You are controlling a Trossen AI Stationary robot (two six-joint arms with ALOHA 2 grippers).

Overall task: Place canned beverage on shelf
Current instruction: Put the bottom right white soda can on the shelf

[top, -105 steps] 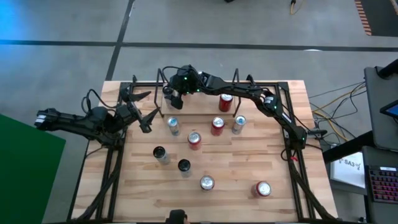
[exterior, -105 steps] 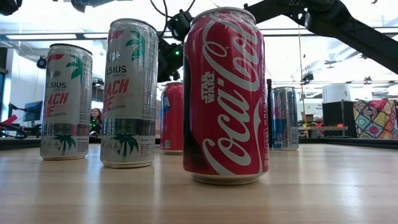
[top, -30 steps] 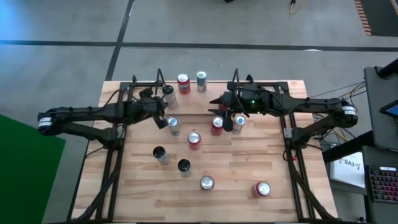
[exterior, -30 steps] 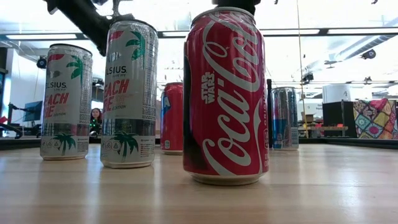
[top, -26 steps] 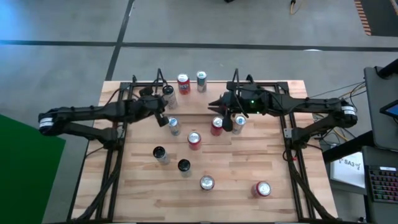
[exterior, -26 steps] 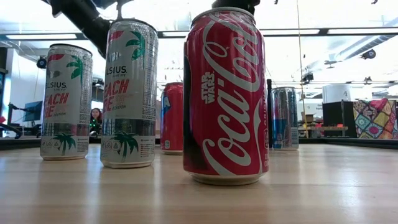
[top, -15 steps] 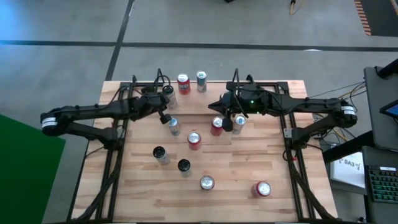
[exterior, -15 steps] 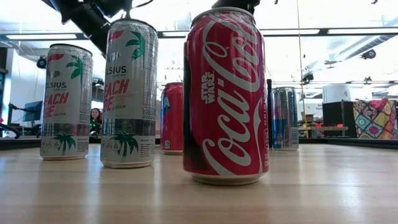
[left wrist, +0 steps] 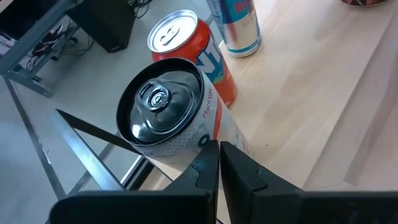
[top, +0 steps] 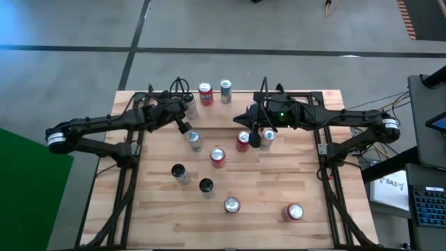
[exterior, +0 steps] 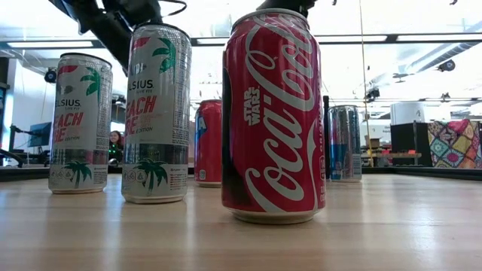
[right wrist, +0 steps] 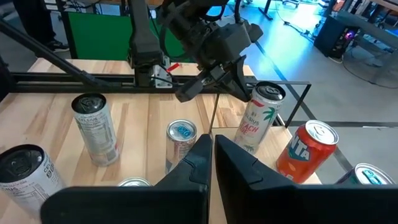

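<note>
Nearest, spare cans upright on tabletop (top: 279,188); midway, right pincer (top: 254,139) shut and empty, probably to slip between red can (top: 242,141) and silver can (top: 267,137); farthest, left pincer (left wrist: 219,152) shut, empty, beside Celsius can (left wrist: 168,115) on shelf (top: 235,99).

White can (left wrist: 186,134), palm print, just past closed left fingers (left wrist: 245,177). Orange can (left wrist: 199,56) behind it. Blue-silver can (right wrist: 181,144) beyond right fingers (right wrist: 239,165). Red can (exterior: 273,117), white script. Black shelf (top: 264,89) rods.
</note>
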